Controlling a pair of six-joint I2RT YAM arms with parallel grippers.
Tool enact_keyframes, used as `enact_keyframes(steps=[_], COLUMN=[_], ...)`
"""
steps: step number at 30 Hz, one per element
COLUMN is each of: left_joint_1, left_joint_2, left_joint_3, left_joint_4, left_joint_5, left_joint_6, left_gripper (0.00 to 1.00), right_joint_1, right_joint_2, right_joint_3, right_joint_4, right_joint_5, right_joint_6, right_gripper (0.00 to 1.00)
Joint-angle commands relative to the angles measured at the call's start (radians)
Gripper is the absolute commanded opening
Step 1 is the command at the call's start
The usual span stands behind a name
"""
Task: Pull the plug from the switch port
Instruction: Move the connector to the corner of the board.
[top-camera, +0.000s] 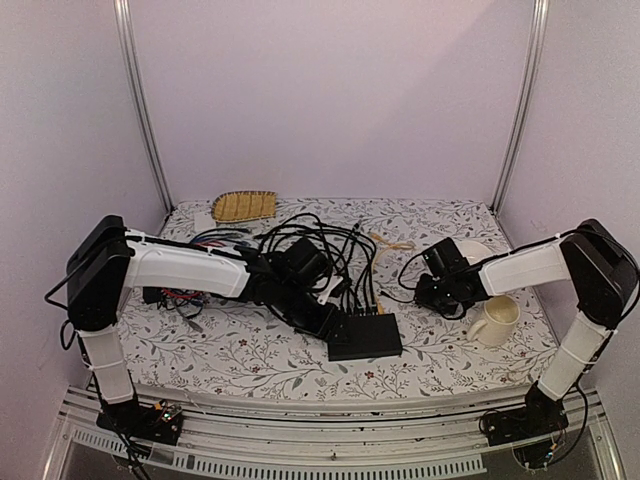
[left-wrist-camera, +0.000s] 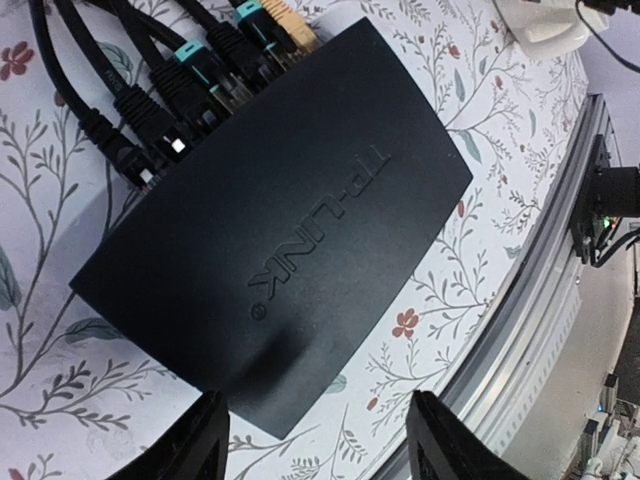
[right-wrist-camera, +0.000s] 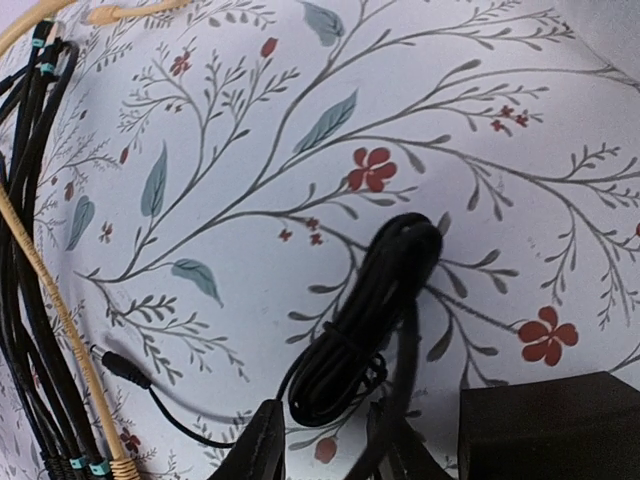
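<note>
The switch (top-camera: 365, 335) (left-wrist-camera: 300, 220) is a flat matte-black box lying near the table's front middle. Several plugs (left-wrist-camera: 215, 75) (top-camera: 365, 305), black, teal-collared and one yellow, sit in the sockets along its far edge. My left gripper (top-camera: 332, 328) (left-wrist-camera: 320, 440) is open, hovering just over the switch's near corner with nothing between its fingers (left-wrist-camera: 190, 440). My right gripper (top-camera: 428, 292) (right-wrist-camera: 325, 440) sits to the right of the switch, apart from it. It is shut on the end of a tied black cable bundle (right-wrist-camera: 360, 320) that lies on the cloth.
A tangle of black cables (top-camera: 310, 240) spreads behind the switch. A yellow cable (right-wrist-camera: 60, 310) runs among them. A cream mug (top-camera: 495, 320) stands by the right arm and a woven basket (top-camera: 243, 206) at the back left. A black adapter block (right-wrist-camera: 550, 430) lies beside the right fingers.
</note>
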Motion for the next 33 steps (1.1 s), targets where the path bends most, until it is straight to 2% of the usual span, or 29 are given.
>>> enact_keyframes(steps=[1, 9, 16, 22, 26, 33], left_joint_1=[-0.012, -0.013, -0.011, 0.007, 0.042, 0.074], left_joint_2=[0.025, 0.034, 0.045, -0.016, -0.066, -0.077], left_joint_3=[-0.008, -0.02, -0.006, -0.034, -0.107, -0.149], left_joint_4=[-0.033, -0.044, -0.033, -0.022, 0.033, 0.1], left_joint_5=[-0.036, -0.065, -0.069, -0.098, -0.082, -0.026], left_joint_6=[0.002, 0.007, 0.024, 0.032, 0.014, 0.008], left_gripper=[0.63, 0.63, 0.64, 0.65, 0.65, 0.65], right_joint_1=[-0.057, -0.153, -0.16, -0.081, 0.002, 0.068], right_joint_2=[0.023, -0.032, -0.082, -0.135, -0.104, -0.085], right_joint_3=[-0.017, -0.044, -0.016, 0.026, 0.118, 0.139], right_joint_4=[0.01, -0.011, -0.042, 0.007, -0.055, -0.103], right_joint_5=[0.045, 0.116, 0.123, 0.021, -0.031, -0.133], right_joint_6=[-0.011, -0.037, -0.098, -0.225, -0.294, -0.269], right_gripper=[0.3, 0.3, 0.32, 0.42, 0.48, 0.53])
